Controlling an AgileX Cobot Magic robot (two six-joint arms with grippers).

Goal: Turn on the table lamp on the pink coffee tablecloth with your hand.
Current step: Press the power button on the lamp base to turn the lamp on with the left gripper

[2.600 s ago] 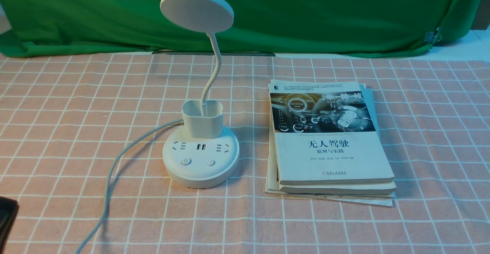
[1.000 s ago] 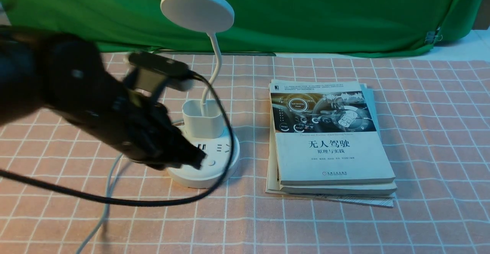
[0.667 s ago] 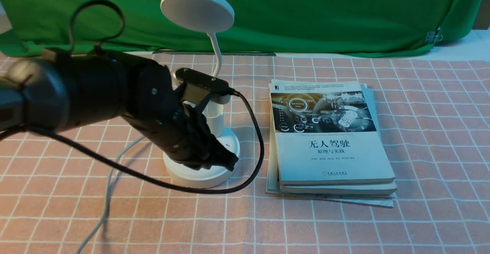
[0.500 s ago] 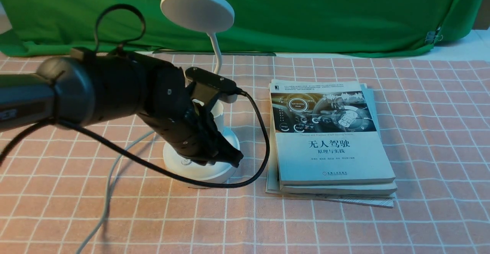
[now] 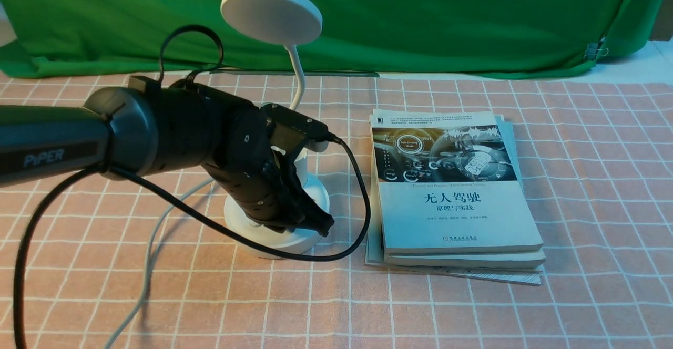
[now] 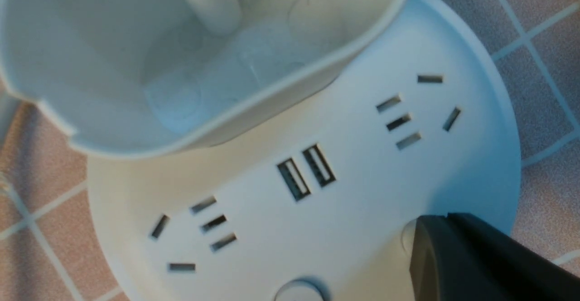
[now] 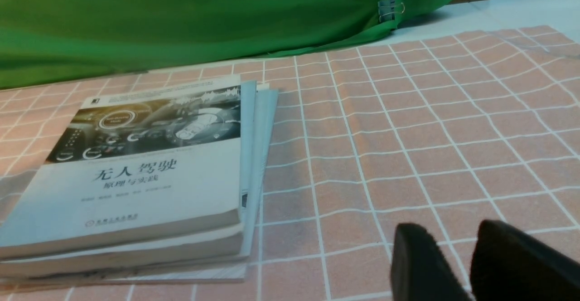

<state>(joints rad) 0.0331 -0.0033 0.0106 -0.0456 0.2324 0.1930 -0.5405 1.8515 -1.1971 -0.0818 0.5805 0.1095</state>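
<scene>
The table lamp (image 5: 271, 12) stands on the pink coffee tablecloth (image 5: 578, 181), left of centre in the front view, and its disc head does not look lit. The left hand (image 5: 319, 225) is down on the lamp's round base (image 6: 353, 192). Its fingers seem pressed together into one blunt wedge, pinching nothing, and the tip covers most of one button while the other button (image 6: 297, 292) stays clear.

The risk, as I judge it, is a glancing push. The base is smooth, glossy plastic and the buttons are low and rounded, so an off-centre tip could skid off. It could also shove the light base across the soft, faintly rippled cloth. I cannot tell which button works the light.

The thin gooseneck (image 5: 297, 81) rises from a thin-walled cup holder (image 6: 136, 65) close to the wrist, so a careless lift could knock it. The looping black cable (image 5: 369, 207) hangs just beside a stack of matte paperback books (image 5: 457, 207) and might catch a corner.

The right hand (image 7: 453, 230) rests low, well apart from the lamp, with its fingers partly open and empty.
</scene>
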